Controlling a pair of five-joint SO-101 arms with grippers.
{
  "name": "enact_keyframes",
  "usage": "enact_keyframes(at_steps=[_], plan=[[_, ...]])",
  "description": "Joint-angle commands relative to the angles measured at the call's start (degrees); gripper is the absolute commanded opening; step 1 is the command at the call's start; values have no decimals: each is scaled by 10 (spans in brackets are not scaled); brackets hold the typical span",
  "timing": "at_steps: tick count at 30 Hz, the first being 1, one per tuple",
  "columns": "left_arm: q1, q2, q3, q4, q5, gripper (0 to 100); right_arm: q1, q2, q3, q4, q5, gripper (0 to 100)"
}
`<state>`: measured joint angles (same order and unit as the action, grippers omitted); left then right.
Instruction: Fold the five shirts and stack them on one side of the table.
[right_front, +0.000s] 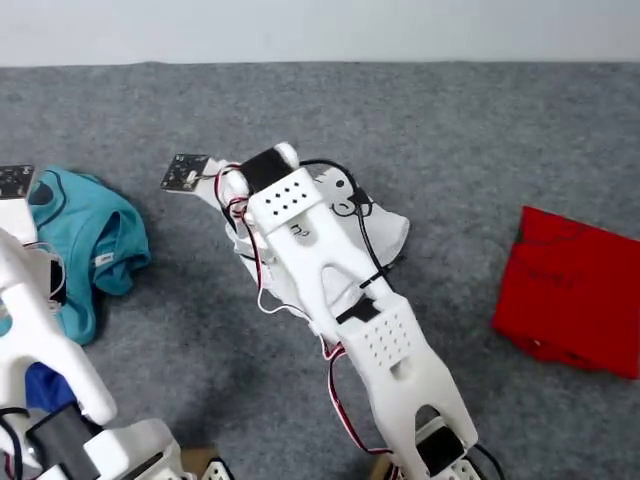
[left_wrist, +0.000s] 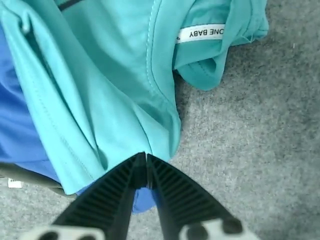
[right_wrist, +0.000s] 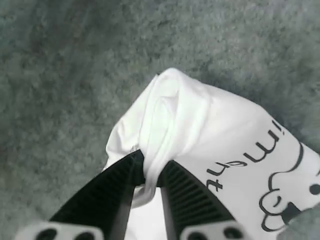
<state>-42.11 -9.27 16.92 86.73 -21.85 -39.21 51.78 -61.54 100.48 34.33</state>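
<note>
Shirts lie spread over the grey table (right_front: 450, 120) in the high view. A red shirt (right_front: 570, 290), folded flat, sits near the right edge and is probably the start of the stack. A white shirt (right_front: 385, 235) lies at the middle under the right arm (right_front: 340, 290). A teal shirt (right_front: 100, 240) is crumpled by the left edge, with a blue shirt (right_front: 25, 385) showing from beneath it beside the left arm (right_front: 40, 330).

In the left wrist view, the left gripper (left_wrist: 146, 161) has its jaws pressed together, empty, above the teal shirt's edge. Blue cloth shows underneath. The gripper is holding still over the pile.

In the right wrist view, the right gripper (right_wrist: 150, 170) is clamped on a bunched edge of the white shirt, which rises in a ridge with its print facing up. That hold suits drawing the cloth flat or turning a fold.
</note>
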Motion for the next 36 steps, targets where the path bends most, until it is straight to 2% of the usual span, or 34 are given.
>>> enact_keyframes(at_steps=[1, 4, 12, 20, 28, 32, 36], plan=[[2, -25, -2, -10, 3, 6, -6, 12, -41, 22, -13, 38], [1, -25, -2, -10, 3, 6, 0, 15, -32, 26, -25, 91], [0, -25, -4, -10, 2, 6, 32, -87, 86, 26, -33, 141], [2, -25, -2, -18, 3, 6, 46, -194, 142, 25, -32, 116], [2, -25, -4, -21, 3, 6, 54, -152, 144, 23, -33, 104], [1, -25, -5, -18, 3, 6, 87, -112, 145, 26, -33, 4], [0, -25, -5, -18, 3, 6, 95, -116, 191, 26, -55, 9]])
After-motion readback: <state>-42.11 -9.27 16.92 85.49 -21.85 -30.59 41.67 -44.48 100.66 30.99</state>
